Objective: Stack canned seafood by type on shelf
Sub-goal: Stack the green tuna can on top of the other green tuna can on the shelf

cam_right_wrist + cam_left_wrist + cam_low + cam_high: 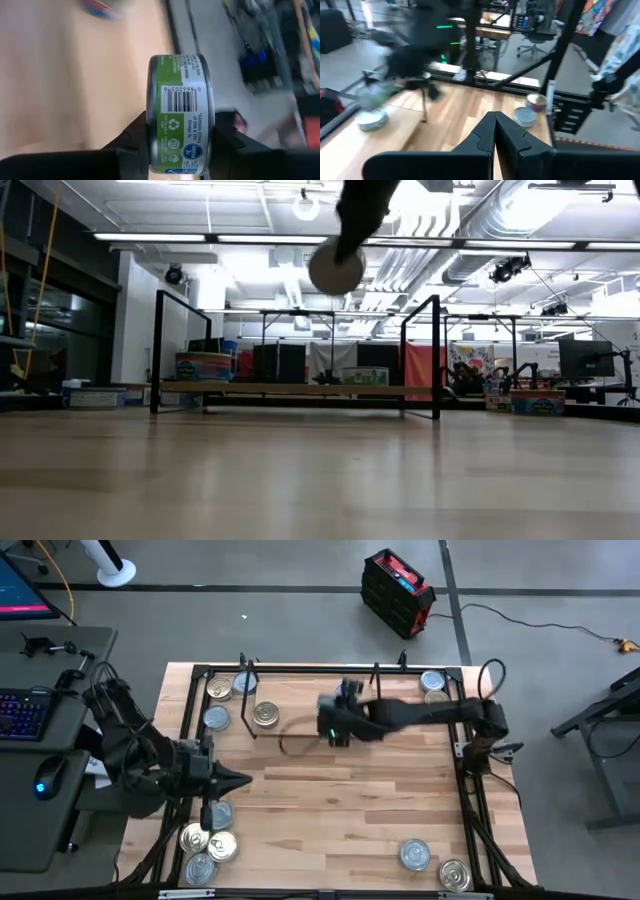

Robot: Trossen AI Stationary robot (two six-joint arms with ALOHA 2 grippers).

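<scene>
My right gripper (182,131) is shut on a round tin with a green label (181,110), high above the table's middle (335,268). In the high view this gripper (335,727) hovers by the shelf (300,388), a light-wood board between black uprights at the table's far side. A tin (205,366) stands on the shelf's left end and another (365,375) toward its right. My left gripper (236,780) is shut on nothing, raised near the table's left edge, pointing right. My right gripper pinches the tin between its two fingers, one on each flat end, near the rim (150,131). The labelled side wall (182,90) faces the wrist camera. The tin is on edge, lifted clear of the table and shelf.
Loose tins lie in clusters: near left (208,845), near right (432,862), far left (230,688) and far right (433,688). One more tin (265,715) sits near the shelf's left end. A black frame (470,790) borders the tabletop.
</scene>
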